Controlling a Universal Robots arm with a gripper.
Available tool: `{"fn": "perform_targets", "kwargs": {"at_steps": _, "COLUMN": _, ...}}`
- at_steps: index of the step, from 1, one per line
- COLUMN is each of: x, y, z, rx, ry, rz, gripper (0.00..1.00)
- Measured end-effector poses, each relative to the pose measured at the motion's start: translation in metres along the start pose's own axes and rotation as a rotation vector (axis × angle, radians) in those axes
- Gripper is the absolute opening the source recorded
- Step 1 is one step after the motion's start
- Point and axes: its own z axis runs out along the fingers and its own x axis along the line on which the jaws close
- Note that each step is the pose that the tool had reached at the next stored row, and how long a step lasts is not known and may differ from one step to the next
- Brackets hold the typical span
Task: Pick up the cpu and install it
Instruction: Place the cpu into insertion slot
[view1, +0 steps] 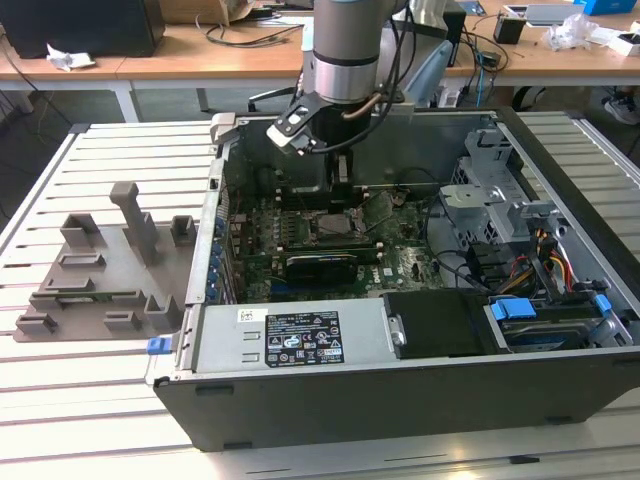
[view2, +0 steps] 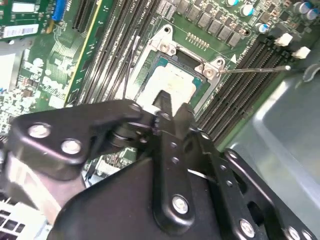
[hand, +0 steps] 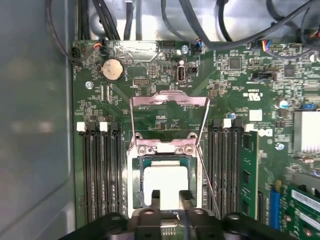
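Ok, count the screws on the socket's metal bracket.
2. In the first wrist view, one screw and a second screw sit at opposite ends of the bracket's hinge bar, next to the cpu. The gripper may hide others.

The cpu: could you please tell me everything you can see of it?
The cpu is a small flat square chip with a pale, metal-looking top and a thin darker rim. It lies flat in the socket on the green motherboard, with the metal load plate swung up open. The hand hovers at one edge; whether they touch cannot be told.
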Motion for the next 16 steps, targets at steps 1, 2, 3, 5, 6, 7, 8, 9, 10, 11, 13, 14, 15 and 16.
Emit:
{"fn": "perform_targets", "kwargs": {"at_steps": 1, "x": -0.0002, "y": 0.0000, "z": -0.0034, "rx": -0.0001, "ry": 0.0000, "rz": 0.000, "gripper": 0.23}}
{"fn": "perform_targets", "kwargs": {"at_steps": 2, "x": -0.0003, "y": -0.0001, "z": -0.0069, "rx": 0.0000, "ry": 0.0001, "rz": 0.000, "gripper": 0.16}}
{"fn": "perform_targets", "kwargs": {"at_steps": 3, "x": -0.0006, "y": -0.0002, "z": -0.0133, "rx": 0.0000, "ry": -0.0002, "rz": 0.000, "gripper": 0.11}}
{"fn": "perform_targets", "kwargs": {"at_steps": 5, "x": -0.0009, "y": -0.0003, "z": -0.0180, "rx": 0.0000, "ry": -0.0001, "rz": 0.000, "gripper": 0.11}}
{"fn": "perform_targets", "kwargs": {"at_steps": 6, "x": -0.0010, "y": -0.0004, "z": -0.0207, "rx": 0.0000, "ry": -0.0001, "rz": 0.000, "gripper": 0.11}}
{"fn": "perform_targets", "kwargs": {"at_steps": 7, "x": -0.0011, "y": -0.0004, "z": -0.0227, "rx": 0.0000, "ry": -0.0002, "rz": 0.000, "gripper": 0.11}}
{"fn": "perform_targets", "kwargs": {"at_steps": 8, "x": -0.0012, "y": -0.0005, "z": -0.0241, "rx": 0.0000, "ry": -0.0002, "rz": 0.000, "gripper": 0.11}}
{"fn": "perform_targets", "kwargs": {"at_steps": 9, "x": -0.0013, "y": -0.0005, "z": -0.0259, "rx": 0.0000, "ry": -0.0002, "rz": 0.000, "gripper": 0.11}}
{"fn": "perform_targets", "kwargs": {"at_steps": 10, "x": -0.0013, "y": -0.0005, "z": -0.0269, "rx": 0.0000, "ry": -0.0002, "rz": 0.000, "gripper": 0.11}}
{"fn": "perform_targets", "kwargs": {"at_steps": 11, "x": -0.0014, "y": -0.0005, "z": -0.0283, "rx": 0.0000, "ry": -0.0001, "rz": 0.000, "gripper": 0.11}}
{"fn": "perform_targets", "kwargs": {"at_steps": 13, "x": -0.0015, "y": -0.0006, "z": -0.0322, "rx": 0.0000, "ry": -0.0001, "rz": 0.000, "gripper": 0.11}}
{"fn": "perform_targets", "kwargs": {"at_steps": 14, "x": -0.0016, "y": -0.0007, "z": -0.0338, "rx": 0.0001, "ry": -0.0002, "rz": 0.000, "gripper": 0.11}}
{"fn": "perform_targets", "kwargs": {"at_steps": 15, "x": -0.0018, "y": -0.0007, "z": -0.0365, "rx": 0.0000, "ry": -0.0001, "rz": 0.000, "gripper": 0.11}}
{"fn": "perform_targets", "kwargs": {"at_steps": 16, "x": -0.0019, "y": -0.0008, "z": -0.0399, "rx": 0.0000, "ry": -0.0001, "rz": 0.000, "gripper": 0.11}}
